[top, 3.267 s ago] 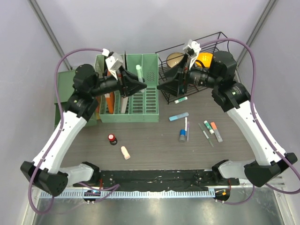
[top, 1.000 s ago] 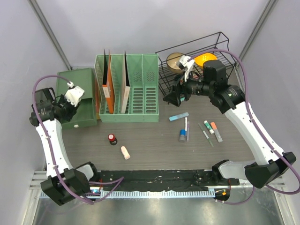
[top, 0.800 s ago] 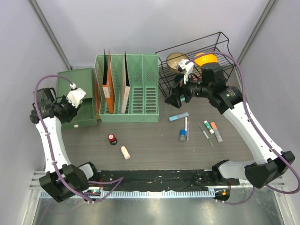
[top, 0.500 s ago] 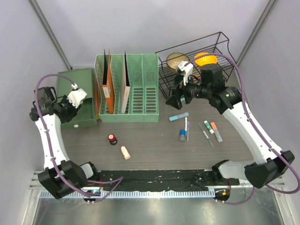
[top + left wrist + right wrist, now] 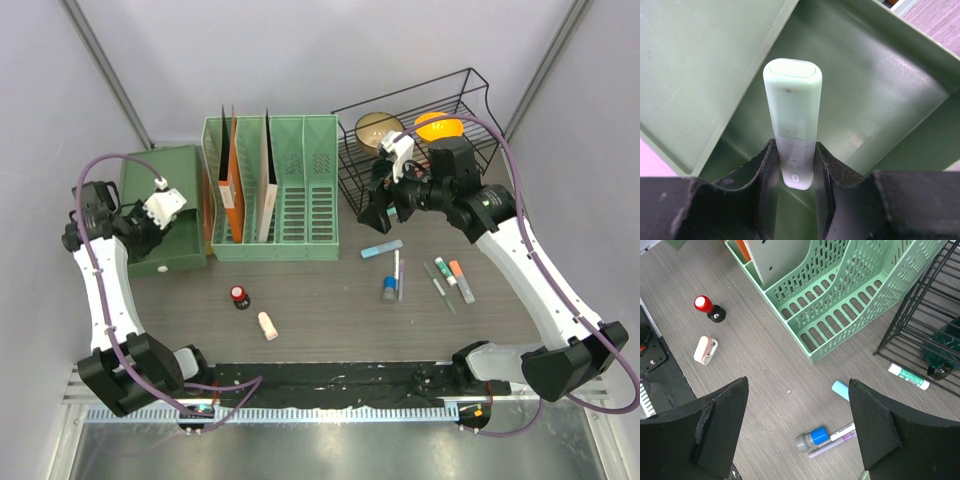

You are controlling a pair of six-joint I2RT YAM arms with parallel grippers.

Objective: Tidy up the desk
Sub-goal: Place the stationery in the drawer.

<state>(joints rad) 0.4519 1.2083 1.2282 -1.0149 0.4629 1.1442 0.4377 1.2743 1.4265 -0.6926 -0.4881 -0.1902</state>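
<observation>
My left arm (image 5: 100, 290) stands far out to the left, wrist bent inward, left gripper (image 5: 795, 152) pinching a pale green marker (image 5: 792, 95) (snug on both sides). My right arm (image 5: 530, 270) stretches forward, right gripper (image 5: 797, 415) spread wide.

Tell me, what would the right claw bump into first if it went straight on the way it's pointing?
Probably the green file rack. The open right claw points at a slant toward the green file rack. Depth is hard to judge.
</observation>
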